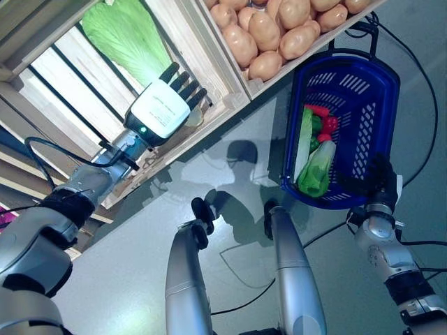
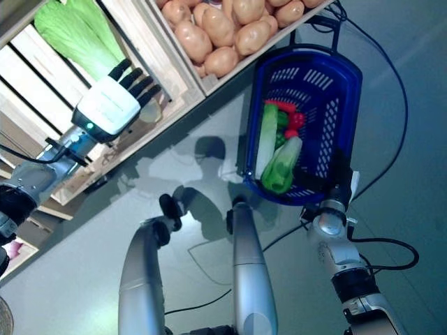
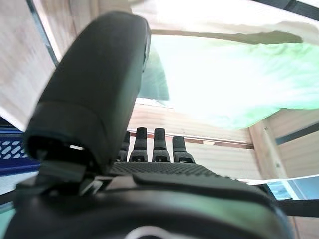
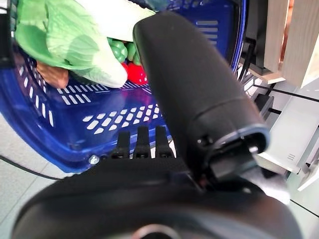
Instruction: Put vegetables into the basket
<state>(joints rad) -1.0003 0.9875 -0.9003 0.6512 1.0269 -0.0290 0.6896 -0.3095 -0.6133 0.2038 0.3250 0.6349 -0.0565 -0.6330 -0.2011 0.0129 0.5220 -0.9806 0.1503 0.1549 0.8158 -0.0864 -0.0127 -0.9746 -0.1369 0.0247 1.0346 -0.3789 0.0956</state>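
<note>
Left hand (image 1: 159, 108), fingers straight, reaches into the wooden crate (image 1: 183, 42) just below the cabbage (image 1: 129, 35). Right hand (image 1: 380, 183) is open at the blue basket (image 1: 374, 105) holding greens (image 1: 316, 171) and red peppers (image 1: 328, 124); potatoes (image 1: 279, 28) fill the next crate.

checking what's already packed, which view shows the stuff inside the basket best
The left eye view: it looks straight down into the blue basket, showing a pale green leafy vegetable, a white stalk and red pieces. The right eye view shows nearly the same. The right wrist view catches only part, behind the right hand. The left wrist view shows just a rim sliver.
</note>
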